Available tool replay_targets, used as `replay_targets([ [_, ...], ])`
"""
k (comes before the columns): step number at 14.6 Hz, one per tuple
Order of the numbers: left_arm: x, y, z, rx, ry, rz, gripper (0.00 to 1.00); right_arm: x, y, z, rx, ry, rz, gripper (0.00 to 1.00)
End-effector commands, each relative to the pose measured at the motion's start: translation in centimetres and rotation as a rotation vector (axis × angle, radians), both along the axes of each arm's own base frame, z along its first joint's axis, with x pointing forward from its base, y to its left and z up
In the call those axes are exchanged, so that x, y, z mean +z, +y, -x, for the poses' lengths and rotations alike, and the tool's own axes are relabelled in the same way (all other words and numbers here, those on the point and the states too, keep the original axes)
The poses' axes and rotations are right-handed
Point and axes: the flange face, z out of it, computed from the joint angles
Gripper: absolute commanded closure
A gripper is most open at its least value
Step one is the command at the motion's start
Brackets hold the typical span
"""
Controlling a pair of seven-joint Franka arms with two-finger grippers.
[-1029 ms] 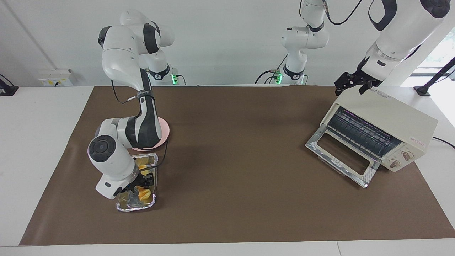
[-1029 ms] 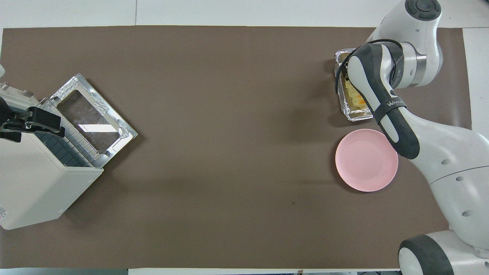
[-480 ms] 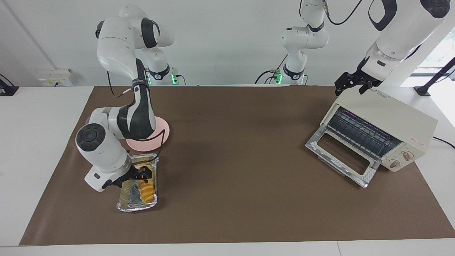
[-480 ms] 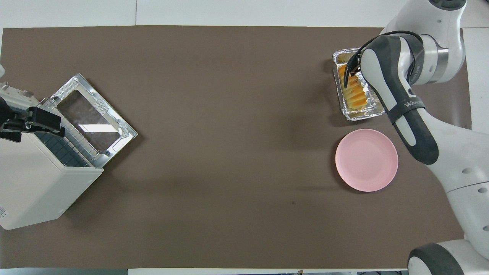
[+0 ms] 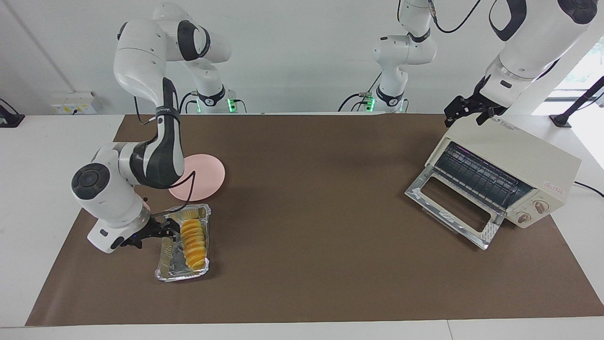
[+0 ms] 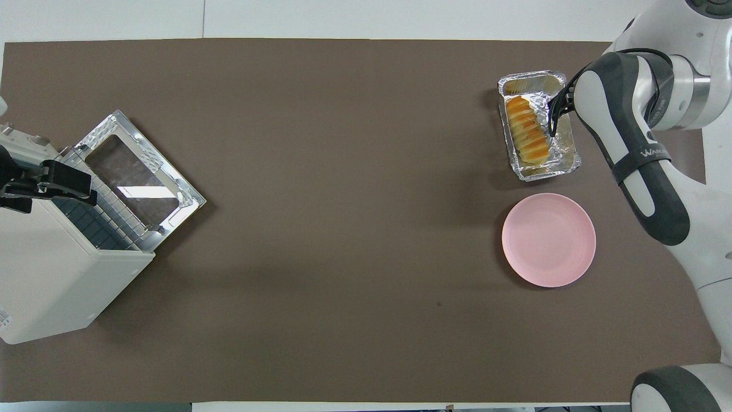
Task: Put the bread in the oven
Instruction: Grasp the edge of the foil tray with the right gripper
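Note:
The yellow-orange ridged bread (image 5: 194, 243) lies in a crinkled foil tray (image 5: 170, 269) toward the right arm's end of the table; it also shows in the overhead view (image 6: 529, 129). My right gripper (image 5: 163, 229) hangs low over the tray's edge beside the bread, apart from it and holding nothing; in the overhead view (image 6: 553, 123) it is over the tray. The cream-white oven (image 5: 519, 151) stands at the left arm's end with its glass door (image 5: 453, 208) dropped open and the rack showing. My left gripper (image 5: 467, 113) rests at the oven's top edge and waits.
A round pink plate (image 5: 203, 177) lies beside the foil tray, nearer to the robots. A brown mat (image 5: 306, 189) covers the table between the tray and the oven. The lower part of my left arm stands at the back wall.
My right gripper has lifted out of the foil tray and drawn off sideways toward the right arm's end, leaving the bread uncovered in the tray. The left arm and oven have not moved.

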Motion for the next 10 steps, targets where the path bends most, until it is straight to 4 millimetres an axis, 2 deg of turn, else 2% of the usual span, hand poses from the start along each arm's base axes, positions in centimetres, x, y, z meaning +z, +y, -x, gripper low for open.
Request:
replay_targets([
  [1, 0.3, 0.4, 0.9, 0.005, 0.000, 0.011, 0.00, -0.8, 0.2, 2.0, 0.031, -0.017, 0.004, 0.00],
  [3, 0.3, 0.4, 0.9, 0.005, 0.000, 0.011, 0.00, -1.0, 0.2, 2.3, 0.036, -0.012, 0.006, 0.01],
  [6, 0.3, 0.4, 0.9, 0.005, 0.000, 0.011, 0.00, -1.4, 0.1, 2.6, 0.055, -0.016, 0.007, 0.07],
  [8, 0.3, 0.4, 0.9, 0.005, 0.000, 0.011, 0.00, -1.8, -1.0, 3.0, 0.062, -0.019, 0.007, 0.10],
  [9, 0.3, 0.4, 0.9, 0.005, 0.000, 0.011, 0.00, -2.1, -1.2, 3.1, 0.074, -0.016, 0.007, 0.13],
  [10, 0.3, 0.4, 0.9, 0.005, 0.000, 0.011, 0.00, -2.2, -1.3, 3.3, 0.080, -0.014, 0.005, 0.21],
])
